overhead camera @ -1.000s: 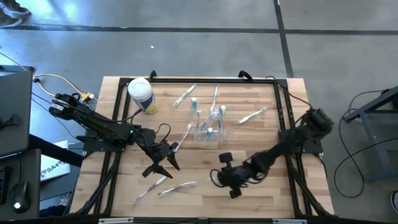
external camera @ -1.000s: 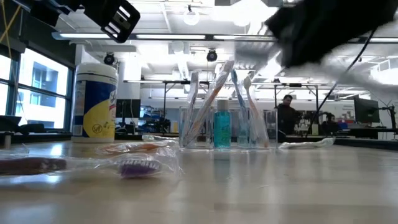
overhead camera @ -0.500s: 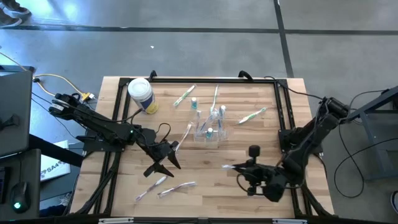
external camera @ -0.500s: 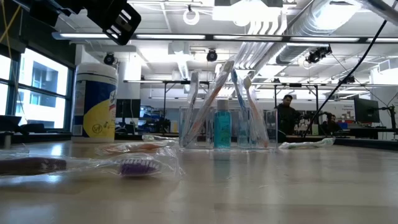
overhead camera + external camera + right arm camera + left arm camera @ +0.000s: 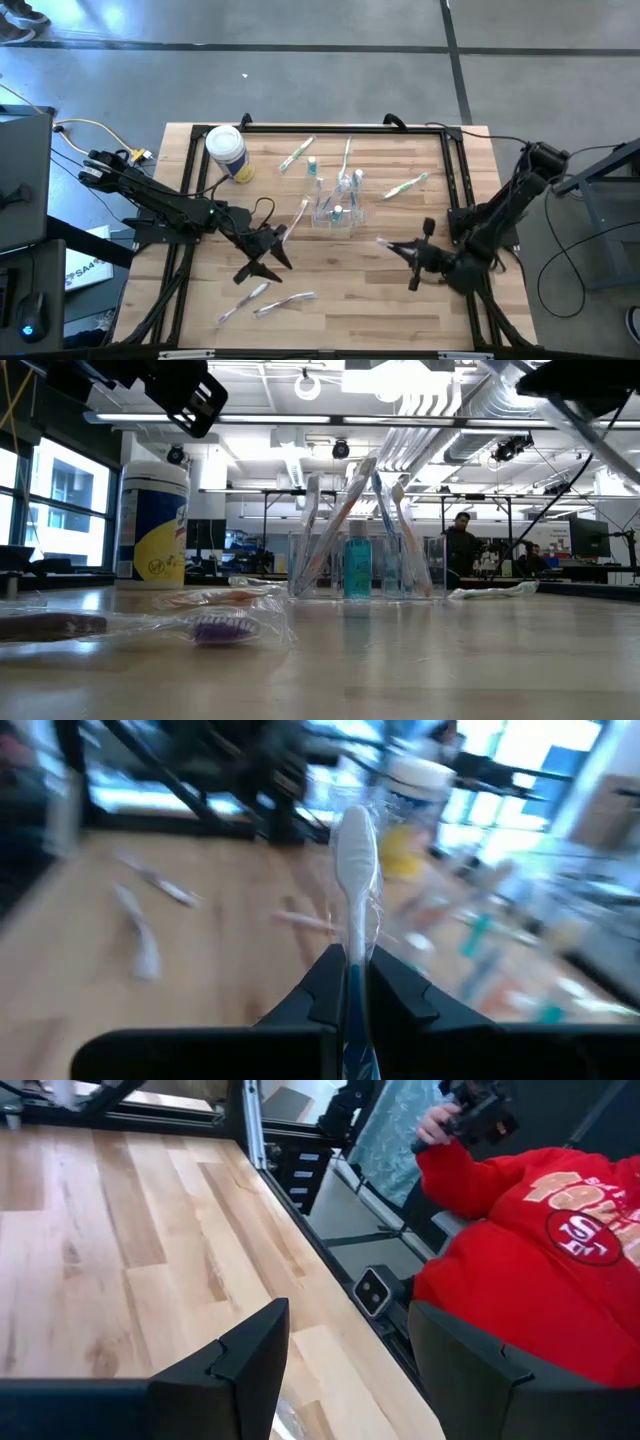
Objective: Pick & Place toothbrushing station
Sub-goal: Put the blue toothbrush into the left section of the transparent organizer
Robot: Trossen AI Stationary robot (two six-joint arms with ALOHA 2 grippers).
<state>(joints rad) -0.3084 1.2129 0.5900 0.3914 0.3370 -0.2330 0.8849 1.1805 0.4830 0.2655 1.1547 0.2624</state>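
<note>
The right gripper (image 5: 398,250) is swinging up and away from the near edge of the table, lifting as it goes; a second ago it was low by the front edge, now it is hanging off to the right of the station (image 5: 337,205). Its fingers are pressed onto a wrapped toothbrush (image 5: 355,860), which it has carried along, so this looks like a pick done and the carry to the holder beginning.

The brush is sticking straight out ahead of the fingers, bristle end leading, long axis in line with the gripper and aimed across the table toward the station and the tub (image 5: 226,150) beyond it. From above the brush (image 5: 384,243) is showing as a pale sliver at the gripper's tip.

The station is standing ahead of the right gripper, upright, brushes leaning in it (image 5: 350,525). It will need tipping upright to drop in, I'd judge.

The left gripper (image 5: 262,262) is waiting, fingers half open, holding nothing, short of the station.
</note>
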